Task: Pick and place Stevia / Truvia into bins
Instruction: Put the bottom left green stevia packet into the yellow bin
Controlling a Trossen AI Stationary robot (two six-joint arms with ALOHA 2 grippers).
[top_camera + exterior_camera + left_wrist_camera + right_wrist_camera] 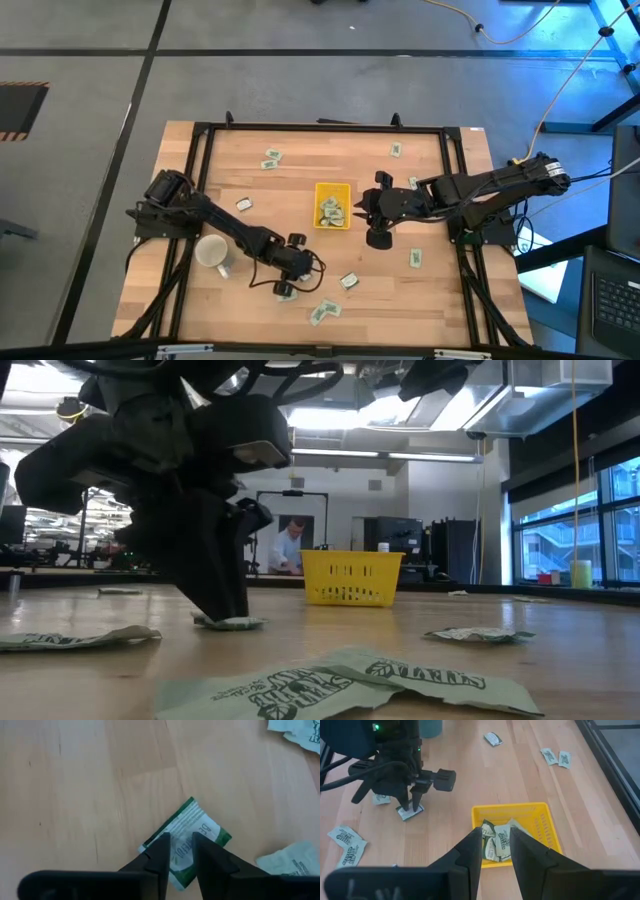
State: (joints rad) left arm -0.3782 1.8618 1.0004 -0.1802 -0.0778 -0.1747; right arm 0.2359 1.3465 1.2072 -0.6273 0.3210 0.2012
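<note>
Stevia packet [192, 837], flat on the table's near-middle: left gripper [179, 851] straddles it, jaws narrowly parted; you close squarely before lifting toward the yellow tray [333, 189], where the right gripper [495, 845] hovers, jaws narrow, empty.

The low view looks level across the wooden tabletop [560, 660]. The left gripper [225, 610] comes down from above as a large dark mass, its fingers [215, 575] slanting down and their tips touching a small packet [232, 623] lying flat on the wood. Farther back stands the yellow tray [352, 578], its slotted wall facing the camera. A crumpled packet with green print [350, 685] lies closest to the lens; another [75, 639] lies at the left edge, and one more [480, 633] to the right. Beyond the tabletop, a person in a pale shirt [290, 548] leans forward in the room.
</note>
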